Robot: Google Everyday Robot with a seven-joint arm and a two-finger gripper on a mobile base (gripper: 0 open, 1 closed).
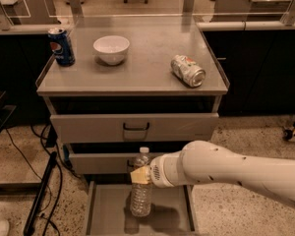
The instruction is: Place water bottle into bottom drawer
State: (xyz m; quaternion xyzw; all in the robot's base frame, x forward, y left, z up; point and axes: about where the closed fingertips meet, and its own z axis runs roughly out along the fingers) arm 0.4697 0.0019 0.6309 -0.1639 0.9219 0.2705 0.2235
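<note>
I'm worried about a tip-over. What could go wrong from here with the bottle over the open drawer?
The gripper holds the water bottle upright, high on its body, over the bottom drawer. Tall and slim, it may topple when released. The bottle also stands close to the middle drawer front, so pulling the arm back might clip that edge.
</note>
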